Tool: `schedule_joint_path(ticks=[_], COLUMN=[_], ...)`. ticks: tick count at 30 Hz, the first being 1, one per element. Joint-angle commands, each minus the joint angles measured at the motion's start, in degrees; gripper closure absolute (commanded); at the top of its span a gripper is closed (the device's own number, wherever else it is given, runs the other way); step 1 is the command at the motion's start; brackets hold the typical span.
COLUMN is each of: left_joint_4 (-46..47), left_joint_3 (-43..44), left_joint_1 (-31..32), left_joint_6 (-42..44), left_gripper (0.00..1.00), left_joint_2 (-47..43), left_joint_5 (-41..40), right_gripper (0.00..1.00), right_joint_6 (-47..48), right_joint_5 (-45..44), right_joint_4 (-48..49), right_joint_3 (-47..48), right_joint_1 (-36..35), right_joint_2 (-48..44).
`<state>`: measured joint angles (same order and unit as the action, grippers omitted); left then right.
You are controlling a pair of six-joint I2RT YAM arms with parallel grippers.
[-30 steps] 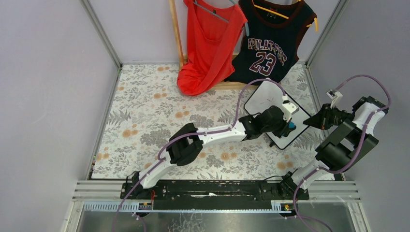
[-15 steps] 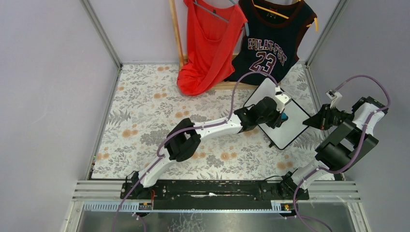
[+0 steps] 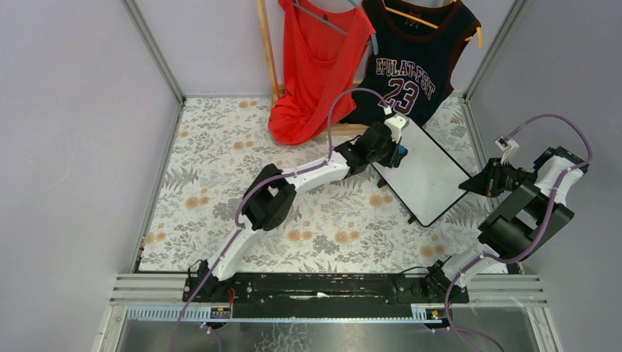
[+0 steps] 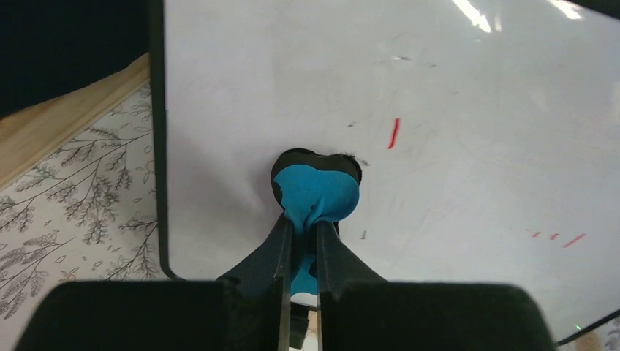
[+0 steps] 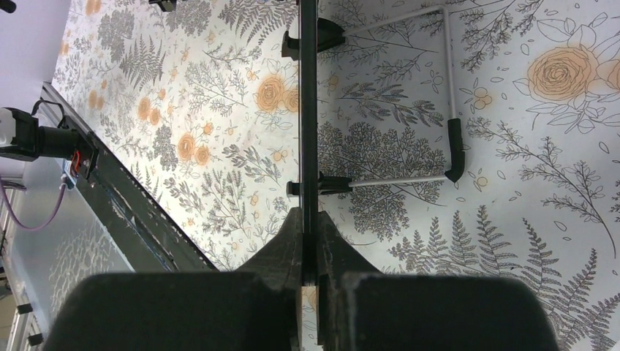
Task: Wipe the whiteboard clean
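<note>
The whiteboard (image 3: 429,172) lies tilted at the right of the floral table, white with a thin black frame. In the left wrist view its face (image 4: 468,131) bears a short red stroke (image 4: 394,132) and small red dashes (image 4: 574,239). My left gripper (image 3: 398,152) is shut on the small blue eraser (image 4: 316,194), pressed on the board near its far left corner. My right gripper (image 3: 469,185) is shut on the board's right edge, seen edge-on (image 5: 308,131) in the right wrist view.
A red top (image 3: 317,66) and a dark number 23 jersey (image 3: 407,73) hang on a wooden rack (image 3: 268,51) at the back. A white wire stand with black ends (image 5: 447,95) shows under the board. The black rail (image 3: 323,287) runs along the near edge.
My left gripper has swept the eraser across the board from its near right part up to the far left corner. The right gripper has stayed on the board's edge.
</note>
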<state>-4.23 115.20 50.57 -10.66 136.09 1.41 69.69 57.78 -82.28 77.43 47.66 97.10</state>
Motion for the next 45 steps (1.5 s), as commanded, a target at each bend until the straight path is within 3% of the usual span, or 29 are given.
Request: schedule_joint_path(ticks=[1,10,22,29,45], left_joint_4=[0.1,3.2,4.7,2.4,-0.6], left_joint_3=[-2.5,-4.1,-3.2,-0.8,0.9], left_joint_1=[1.6,9.5,14.9,14.1,5.5], left_joint_6=[0.2,-1.0,-1.4,1.1,2.0], left_gripper=[1.0,1.0,1.0,1.0,1.0], left_joint_2=[-0.9,-1.0,-1.2,-0.2,0.2], left_joint_5=[-2.2,-1.6,0.1,-2.8,-4.4], right_gripper=[1.0,1.0,1.0,1.0,1.0], right_joint_6=[3.3,3.3,3.4,3.8,3.9], right_joint_5=[-7.2,-7.9,-7.8,-8.1,-8.3], right_joint_4=[-1.6,-1.6,-1.6,-1.6,-1.6], right_joint_3=[-0.3,-0.5,-0.7,-1.3,-1.7], right_joint_1=[-1.0,-1.1,-1.2,-1.3,-1.3], right_joint_2=[-1.6,-1.6,-1.6,-1.6,-3.8])
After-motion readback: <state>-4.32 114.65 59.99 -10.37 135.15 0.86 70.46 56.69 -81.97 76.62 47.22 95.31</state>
